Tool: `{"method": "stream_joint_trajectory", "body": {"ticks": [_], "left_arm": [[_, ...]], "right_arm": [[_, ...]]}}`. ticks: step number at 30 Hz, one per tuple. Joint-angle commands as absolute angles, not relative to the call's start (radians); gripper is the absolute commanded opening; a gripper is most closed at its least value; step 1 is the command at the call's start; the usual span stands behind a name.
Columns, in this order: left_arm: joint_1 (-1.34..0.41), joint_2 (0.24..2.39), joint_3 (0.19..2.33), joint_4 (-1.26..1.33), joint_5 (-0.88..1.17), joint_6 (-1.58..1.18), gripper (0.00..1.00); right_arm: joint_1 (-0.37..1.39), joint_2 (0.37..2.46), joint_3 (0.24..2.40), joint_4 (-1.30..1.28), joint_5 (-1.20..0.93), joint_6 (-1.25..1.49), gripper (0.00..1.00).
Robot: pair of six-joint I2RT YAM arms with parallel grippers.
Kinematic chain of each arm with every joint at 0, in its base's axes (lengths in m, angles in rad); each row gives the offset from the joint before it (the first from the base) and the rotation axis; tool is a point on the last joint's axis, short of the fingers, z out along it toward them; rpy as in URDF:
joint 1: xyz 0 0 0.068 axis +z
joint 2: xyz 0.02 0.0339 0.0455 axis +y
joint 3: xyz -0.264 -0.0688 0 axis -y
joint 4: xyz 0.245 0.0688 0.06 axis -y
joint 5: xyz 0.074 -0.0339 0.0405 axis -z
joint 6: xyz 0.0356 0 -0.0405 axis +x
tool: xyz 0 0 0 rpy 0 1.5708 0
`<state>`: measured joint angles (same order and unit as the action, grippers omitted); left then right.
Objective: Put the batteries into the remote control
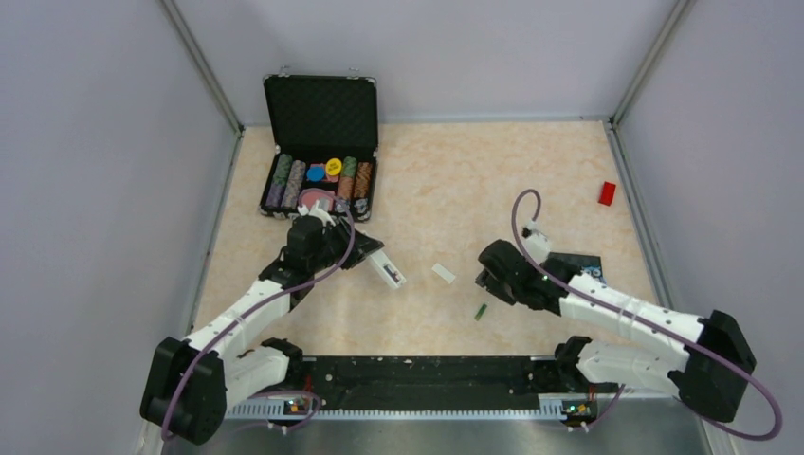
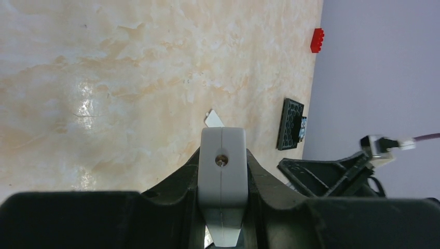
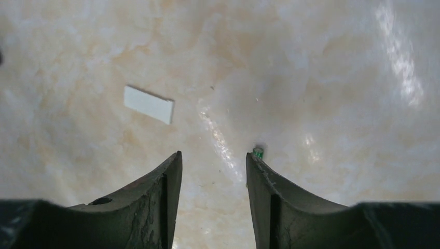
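Note:
The slim white remote control point(image 1: 389, 271) is held in my left gripper point(image 1: 372, 258), which is shut on one end; the rest sticks out to the right above the table. In the left wrist view the remote's end face point(image 2: 223, 174) fills the gap between the jaws of the left gripper point(image 2: 222, 153). The green battery point(image 1: 481, 311) lies on the table just in front of my right gripper point(image 1: 485, 286). The right gripper point(image 3: 214, 158) is open and empty, and the green battery's tip point(image 3: 258, 152) peeks past its right fingertip. The dark purple battery is in the remote's open compartment.
The short white cover plate point(image 1: 444, 274) lies between the arms, also in the right wrist view point(image 3: 148, 104). An open black case of poker chips point(image 1: 320, 152) stands at the back left. A red block point(image 1: 607, 193) and a black studded plate point(image 1: 580, 262) are at the right.

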<state>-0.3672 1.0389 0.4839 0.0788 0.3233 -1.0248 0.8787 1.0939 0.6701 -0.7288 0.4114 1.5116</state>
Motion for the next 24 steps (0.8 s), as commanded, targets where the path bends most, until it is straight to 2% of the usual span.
{"method": "stream_joint_trajectory", "body": {"ticks": [1, 4, 6, 7, 10, 13, 15, 18, 24], "left_arm": [[-0.363, 1.036, 0.502, 0.123, 0.315, -0.999, 0.0], [-0.362, 1.031, 0.508, 0.105, 0.298, -0.981, 0.0], [-0.363, 1.027, 0.512, 0.092, 0.277, -0.972, 0.0], [-0.363, 1.026, 0.514, 0.087, 0.269, -0.969, 0.0], [-0.36, 1.024, 0.522, 0.081, 0.25, -0.965, 0.0], [-0.358, 1.032, 0.534, 0.08, 0.244, -0.961, 0.0], [-0.358, 1.042, 0.543, 0.079, 0.244, -0.956, 0.0], [-0.356, 1.055, 0.551, 0.081, 0.242, -0.955, 0.0], [-0.341, 1.071, 0.549, 0.092, 0.243, -0.947, 0.0]], "right_arm": [[0.864, 0.975, 0.73, -0.526, 0.503, 0.652, 0.47], [0.864, 0.928, 0.733, -0.488, 0.33, 0.217, 0.48], [0.863, 0.859, 0.697, -0.407, 0.115, -0.059, 0.5], [0.864, 0.826, 0.684, -0.394, -0.063, -0.192, 0.5], [0.864, 0.839, 0.696, -0.35, -0.012, -0.318, 0.51], [0.862, 0.924, 0.727, -0.529, -0.112, -0.556, 0.51], [0.864, 0.992, 0.721, -0.667, -0.093, -0.675, 0.51], [0.863, 1.055, 0.678, -0.752, -0.027, -0.746, 0.48], [0.865, 0.97, 0.604, -0.692, -0.124, -0.772, 0.48]]}}
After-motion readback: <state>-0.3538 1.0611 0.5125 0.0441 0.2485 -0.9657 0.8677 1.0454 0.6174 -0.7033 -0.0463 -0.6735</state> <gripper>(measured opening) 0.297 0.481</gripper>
